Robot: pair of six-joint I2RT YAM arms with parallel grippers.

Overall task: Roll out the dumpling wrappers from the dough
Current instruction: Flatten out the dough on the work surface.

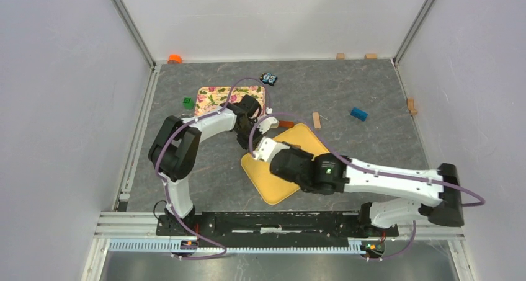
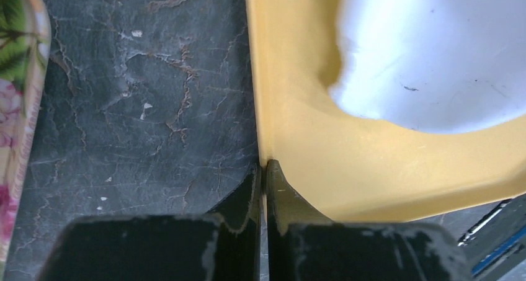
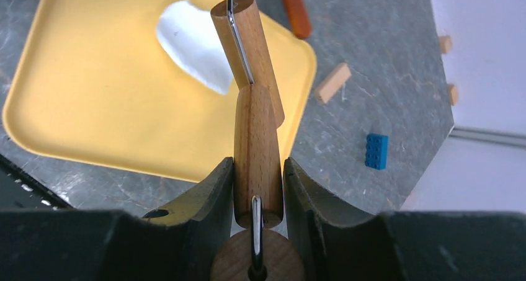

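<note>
From above: yellow rounded-square plastic board (image 1: 276, 185) mid-table, its far part covered by the two arms meeting over it.

Left wrist: thin, flat white dumpling wrapper (image 2: 434, 51) on the board, cut off at top and right. Left gripper (image 2: 263, 169) closed tight, holding the board's edge.

Right wrist: smooth, uneven-edged wrapper on the board's far part, partly behind the wooden rolling pin (image 3: 255, 138) clamped in the right gripper (image 3: 258, 166).

The dumpling wrapper (image 3: 192, 42) lies on the near board (image 3: 93, 95), with the far board (image 1: 214, 98) behind-left and a toy brick (image 1: 358, 113) behind-right.
</note>
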